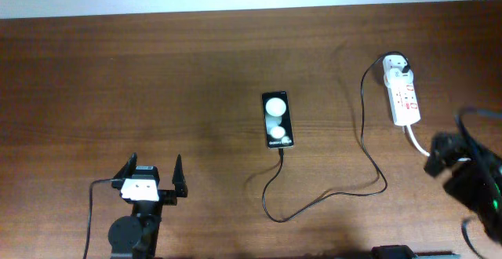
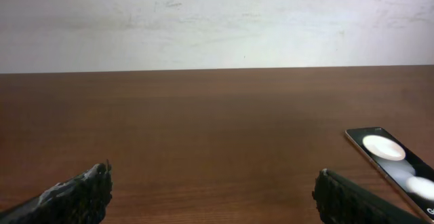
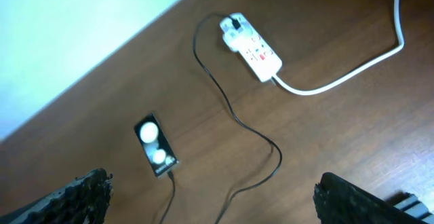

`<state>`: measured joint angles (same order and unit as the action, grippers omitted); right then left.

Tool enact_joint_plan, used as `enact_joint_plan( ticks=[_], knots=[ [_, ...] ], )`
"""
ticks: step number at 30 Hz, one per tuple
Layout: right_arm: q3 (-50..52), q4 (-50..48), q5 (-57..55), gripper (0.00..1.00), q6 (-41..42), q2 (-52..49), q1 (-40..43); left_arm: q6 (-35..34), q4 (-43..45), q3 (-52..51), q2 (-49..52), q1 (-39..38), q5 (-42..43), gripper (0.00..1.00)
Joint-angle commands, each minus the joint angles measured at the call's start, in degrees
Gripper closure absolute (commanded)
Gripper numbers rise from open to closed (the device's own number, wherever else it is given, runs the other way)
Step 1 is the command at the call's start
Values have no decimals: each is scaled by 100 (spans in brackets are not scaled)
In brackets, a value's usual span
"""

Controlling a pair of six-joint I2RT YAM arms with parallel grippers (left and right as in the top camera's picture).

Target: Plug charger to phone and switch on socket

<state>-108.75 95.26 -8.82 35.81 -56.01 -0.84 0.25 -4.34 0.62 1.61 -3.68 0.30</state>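
Observation:
The phone is a small black slab with two white patches, lying flat at the table's middle; it also shows in the left wrist view and the right wrist view. The charger cable runs from the phone's near end in a loop to its white plug head, seated in the far end of the socket. The socket also shows in the right wrist view. My left gripper is open and empty at the front left. My right gripper is open and empty, held above the table at the right.
The socket's thick white cord runs off toward the right edge. A pale wall stands beyond the table's far edge.

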Motion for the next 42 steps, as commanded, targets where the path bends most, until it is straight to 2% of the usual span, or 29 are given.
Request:
enact_joint_plan(
  ticks=[1,5,8,9,10,12,14,15,18,21,26,31,38,42],
  knots=[
    [22,-4,-90,1,-4,433,-28,90,-42,-9,-17,9,101,1],
    [24,66,-90,1,-4,898,-28,90,-42,-9,-17,9,101,1],
    [409,50,-203,1,-2,1268,-28,90,-42,-9,-17,9,101,1],
    [905,-63,-245,1,-9,1613,-28,90,-42,-9,-17,9,101,1],
    [1513,-382,-236,1,-354,1996,-39,90,-42,-9,-17,9,101,1],
    [2747,-1327,-39,2,-1091,2747,-42,90,-42,-9,-17,9,101,1],
    [4452,-3012,673,1,-2081,3722,-190,90,-42,-9,-17,9,101,1],
    [5134,-3746,979,1,-2312,4083,-282,90,-42,-9,-17,9,101,1],
    [6590,-5355,1432,1,-2358,4649,-332,90,-42,-9,-17,9,101,1],
    [8011,-7444,1751,1,-2356,5034,-330,90,-42,-9,-17,9,101,1],
    [9309,-9232,1893,1,-2356,5471,-328,90,-42,-9,-17,9,101,1],
    [10188,-9672,1714,1,-2356,5580,-326,87,-42,-9,-17,9,101,1],
    [10843,-9503,1414,1,-2361,5580,59,90,-42,-9,-17,9,101,1],
    [10843,-9114,1399,1,-3189,5580,59,90,-42,-9,-17,9,101,1]
  ],
)
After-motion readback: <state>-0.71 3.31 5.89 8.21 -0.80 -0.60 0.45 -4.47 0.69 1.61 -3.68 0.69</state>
